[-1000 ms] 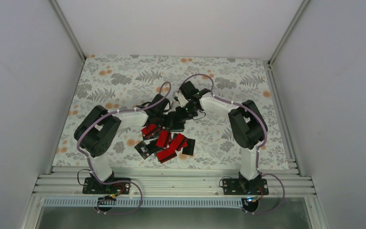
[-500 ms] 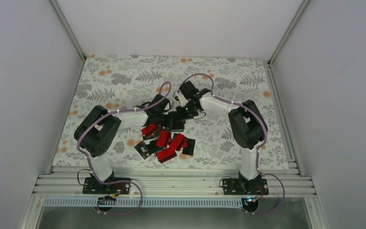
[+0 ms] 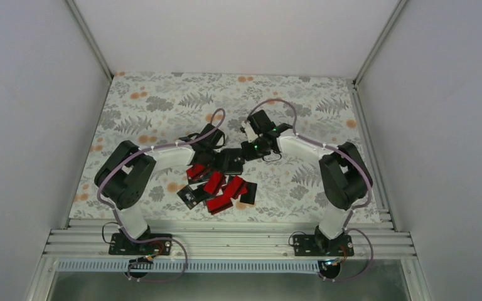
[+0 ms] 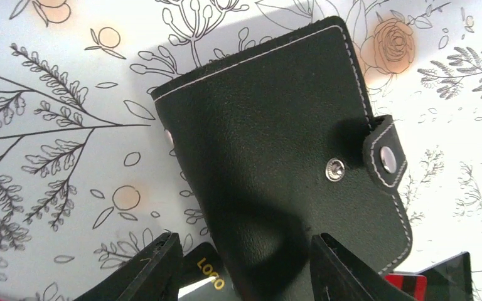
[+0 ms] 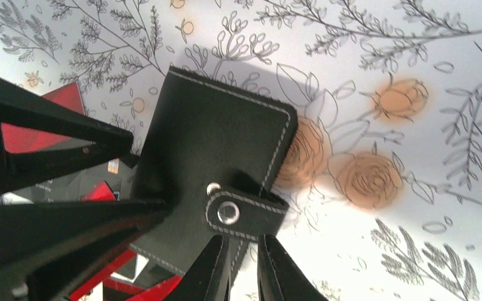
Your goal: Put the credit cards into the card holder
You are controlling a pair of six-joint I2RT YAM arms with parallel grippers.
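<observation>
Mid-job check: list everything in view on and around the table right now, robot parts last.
card holder: one, black with pale stitching, folded, mid-table, snap strap undone.
credit cards: several overlapping, exact count unclear, red and black, heaped just on the near side of the holder.
tablecloth: one, white with grey leaves and orange flowers, covering the table.
enclosure walls: three, pale grey, at left, far and right.
left end effector: one, black, open, straddling the holder's left edge.
right end effector: one, black, fingers nearly together, by the strap tab; contact unclear.
</observation>
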